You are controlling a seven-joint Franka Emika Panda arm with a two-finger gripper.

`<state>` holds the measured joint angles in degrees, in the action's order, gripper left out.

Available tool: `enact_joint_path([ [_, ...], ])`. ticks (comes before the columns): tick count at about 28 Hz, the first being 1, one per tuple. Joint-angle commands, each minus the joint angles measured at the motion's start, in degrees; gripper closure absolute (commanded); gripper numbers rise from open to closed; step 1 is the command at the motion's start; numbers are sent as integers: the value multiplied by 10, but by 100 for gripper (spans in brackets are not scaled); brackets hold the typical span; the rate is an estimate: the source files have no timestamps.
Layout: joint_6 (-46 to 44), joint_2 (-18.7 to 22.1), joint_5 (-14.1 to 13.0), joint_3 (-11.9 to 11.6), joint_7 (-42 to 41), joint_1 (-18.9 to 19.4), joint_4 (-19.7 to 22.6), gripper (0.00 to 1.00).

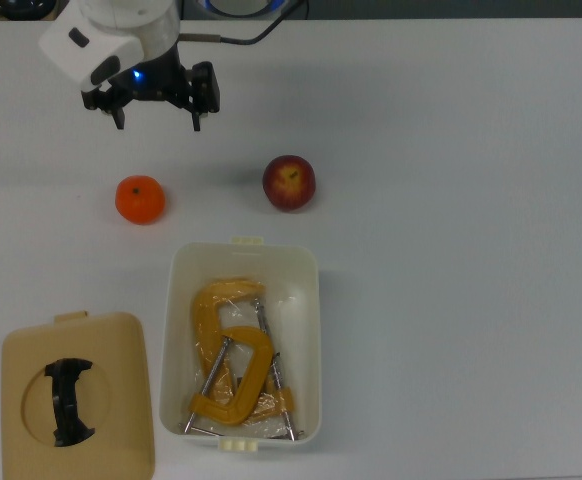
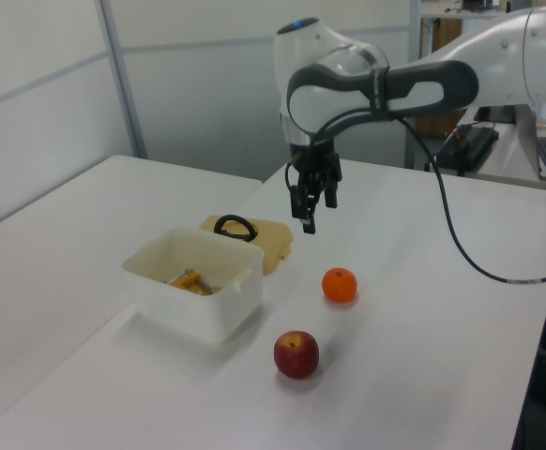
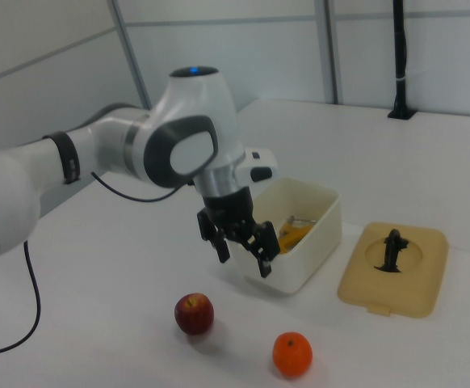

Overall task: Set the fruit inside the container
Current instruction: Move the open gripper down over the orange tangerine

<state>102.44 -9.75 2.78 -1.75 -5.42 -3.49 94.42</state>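
Observation:
The bright orange mandarin and the dark red apple rest on the white table, just beyond one short end of the white container. My gripper hangs open and empty above the table, beyond the mandarin and apart from it. In the left view the gripper is above and behind the mandarin, with the apple nearer the camera and the container to their left. The right view has the gripper above both the apple and the mandarin, in front of the container.
Two yellow clamps with metal screws lie inside the container. A flat tan lid with a black handle lies on the table at the top view's lower left, beside the container. The arm's black cable trails at the left view's right.

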Motion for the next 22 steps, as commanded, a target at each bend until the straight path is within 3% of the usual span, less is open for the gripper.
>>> enact_joint_path([
  [1, 77, 32, 6, -3, -11, 1, 99, 0],
  [10, 194, 18, 45, -3, -1, -12, 175, 0],
  [22, 255, -37, 98, -3, 19, -30, 181, 0],
])
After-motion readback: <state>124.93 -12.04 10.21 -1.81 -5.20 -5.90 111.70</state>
